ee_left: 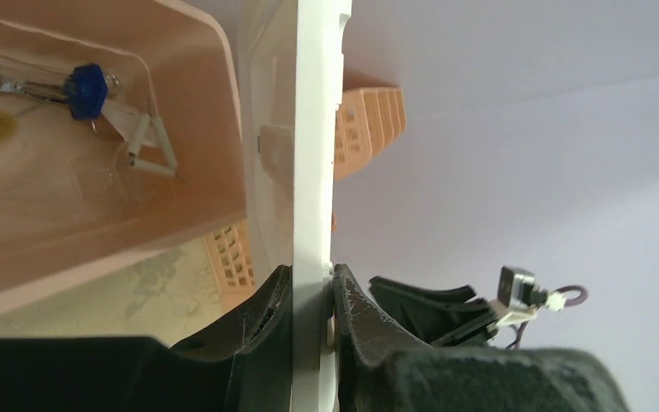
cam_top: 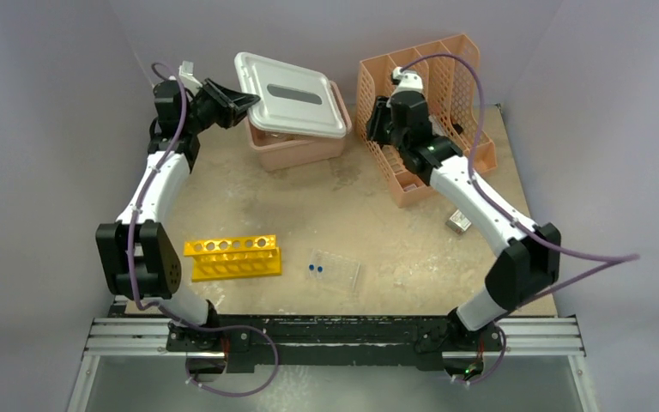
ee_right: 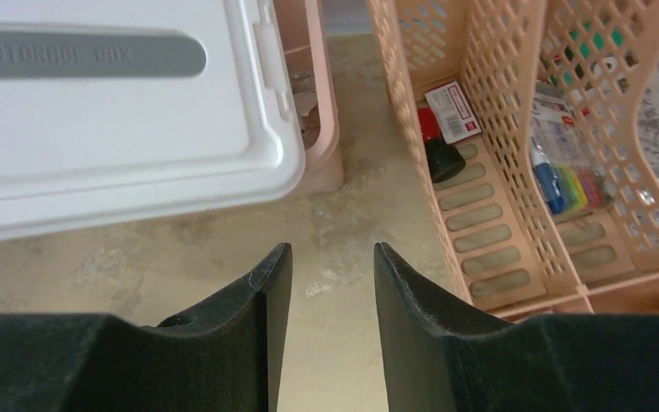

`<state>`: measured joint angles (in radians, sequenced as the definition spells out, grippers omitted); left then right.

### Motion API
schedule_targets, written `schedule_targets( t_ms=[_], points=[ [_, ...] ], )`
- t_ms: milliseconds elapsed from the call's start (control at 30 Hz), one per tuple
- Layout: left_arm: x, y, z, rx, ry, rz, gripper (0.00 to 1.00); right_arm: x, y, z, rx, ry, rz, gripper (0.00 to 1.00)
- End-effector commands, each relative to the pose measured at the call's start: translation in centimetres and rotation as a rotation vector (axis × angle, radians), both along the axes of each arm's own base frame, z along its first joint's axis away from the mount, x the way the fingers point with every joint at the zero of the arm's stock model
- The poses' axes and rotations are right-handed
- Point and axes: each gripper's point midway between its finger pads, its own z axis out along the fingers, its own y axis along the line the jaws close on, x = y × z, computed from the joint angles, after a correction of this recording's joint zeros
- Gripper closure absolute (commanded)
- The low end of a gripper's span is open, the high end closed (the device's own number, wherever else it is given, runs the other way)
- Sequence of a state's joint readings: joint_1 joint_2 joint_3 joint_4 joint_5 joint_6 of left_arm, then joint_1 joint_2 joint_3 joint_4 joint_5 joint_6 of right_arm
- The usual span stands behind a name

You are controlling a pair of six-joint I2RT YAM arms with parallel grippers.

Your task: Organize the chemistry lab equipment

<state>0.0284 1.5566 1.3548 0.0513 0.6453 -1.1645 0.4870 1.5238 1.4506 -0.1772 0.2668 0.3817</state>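
Pinching the lid (ee_left: 309,172) edge in left jaws, with right jaws half open, empty, far behind the yellow rack (cam_top: 232,256) lying crosswise nearer the left arm (cam_top: 150,184).

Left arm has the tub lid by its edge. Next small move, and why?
Probably lower the lid and line it up on the pink tub. The left gripper is shut on the lid's edge, and the lid sits askew over most of the tub. The yellow rack and clear tray lie on the table, and the right gripper is open and empty.
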Motion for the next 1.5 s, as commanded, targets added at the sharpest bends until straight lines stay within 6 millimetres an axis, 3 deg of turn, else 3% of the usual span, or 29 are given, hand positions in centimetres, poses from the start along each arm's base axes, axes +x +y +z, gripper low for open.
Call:
schedule_targets(
  t_ms=[0,200,300,500,667,933,1300,1467],
  points=[
    [2.7,1.7,3.3,-0.089,-0.125,0.073,1.0,2.9,2.3,1.8,0.001,-0.079,0.065,0.57],
    [4.5,2.2,-1.6,-0.092,-0.006,0.087,1.0,6.3,4.8,-0.5,-0.041,-0.068,0.126,0.54],
    [4.7,2.7,-4.5,-0.065,0.066,0.102,1.0,7.2,6.1,-2.5,-0.065,0.016,0.169,0.48],
    [4.6,3.7,-8.5,-0.054,0.181,0.115,0.99,8.9,7.0,-4.1,-0.078,0.044,0.173,0.44],
    [5.0,5.3,-11.7,-0.016,0.284,0.157,0.84,9.9,7.1,-5.7,-0.105,0.065,0.158,0.42],
    [3.7,6.5,-20.1,0.126,0.533,0.165,0.72,11.5,6.8,-7.0,-0.155,0.073,0.119,0.34],
    [3.3,6.6,-22.3,0.21,0.579,0.116,0.67,12.8,7.2,-8.5,-0.163,0.1,0.1,0.32],
    [3.4,6.3,-22.5,0.214,0.575,0.096,0.66,13.1,7.9,-8.0,-0.133,0.09,0.119,0.31]
  ],
)
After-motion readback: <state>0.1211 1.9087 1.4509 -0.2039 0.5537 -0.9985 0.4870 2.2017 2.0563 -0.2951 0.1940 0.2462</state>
